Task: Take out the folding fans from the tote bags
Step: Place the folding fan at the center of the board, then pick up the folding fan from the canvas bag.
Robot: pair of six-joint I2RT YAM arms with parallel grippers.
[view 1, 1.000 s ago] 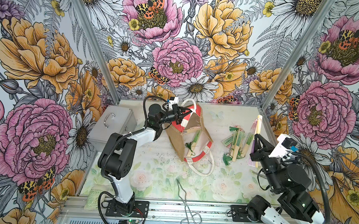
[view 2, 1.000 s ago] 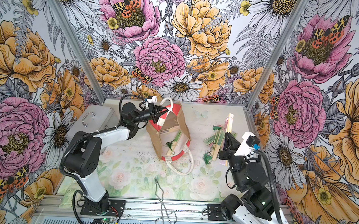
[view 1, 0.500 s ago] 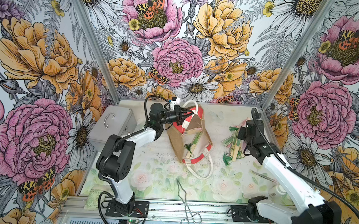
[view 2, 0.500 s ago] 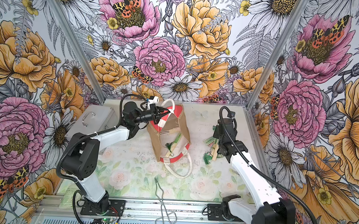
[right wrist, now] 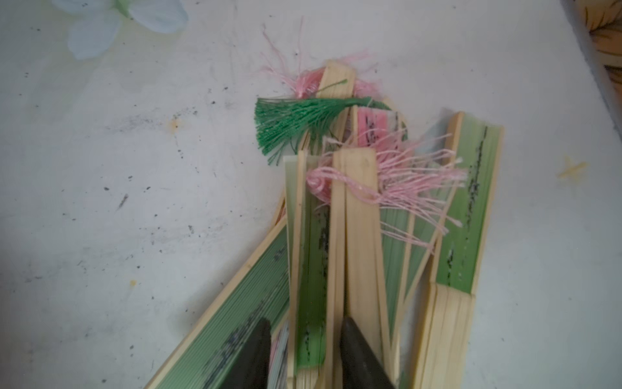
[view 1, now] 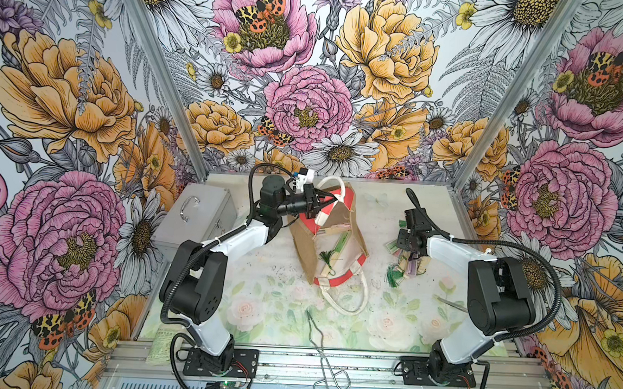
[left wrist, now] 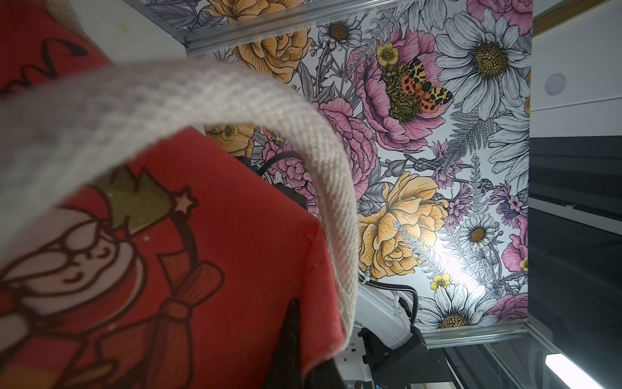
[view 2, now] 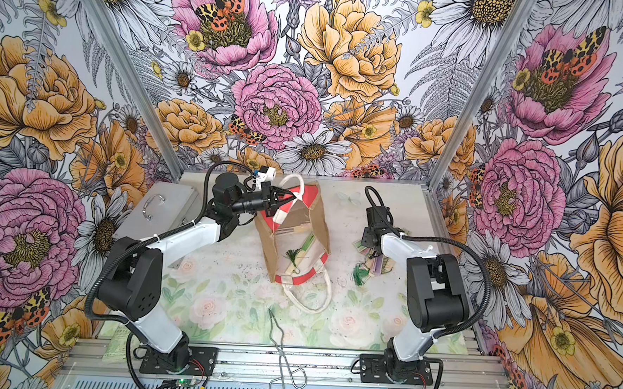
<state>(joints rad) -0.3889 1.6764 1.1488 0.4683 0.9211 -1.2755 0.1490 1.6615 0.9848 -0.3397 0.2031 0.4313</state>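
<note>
Nearest, at lower centre of both top views: bent-wire metal tongs [view 1: 322, 349], lying idle on the pale flower-printed table [view 1: 260, 302], clear of both arms and judged no part of this job. Next back, at centre: boxy tan jute tote bag with red-and-white striped panels [view 1: 303, 246], tipped on its side with the mouth turned toward the camera. Not yet removed: slim closed folding fan with green leaf and green tassel [view 1: 336, 251], resting on the white lining inside the bag. Just behind it a pale slat, possibly a second one, not certain. At right of centre: pile of closed green and pink fans [view 1: 408, 268], already outside the bag and presumably marking the drop-off spot. Right gripper [right wrist: 303, 352] low over that pile, jaws apart to either side of a green-leaved fan, no pinch visible. At the bag's far rim: left gripper [view 1: 324, 205] clamped shut on the striped edge, judged to be keeping the mouth raised and open for access. White woven handle [left wrist: 218, 101] arching close across the left wrist view. Level with that, at left: grey metal case with carry handle [view 1: 195, 215], closed. Markings: cartoon figure with a star wand printed on the red panel in the left wrist view. Dark calligraphy-like strokes on the fan leaves, illegible. No brand or readable label found.
</note>
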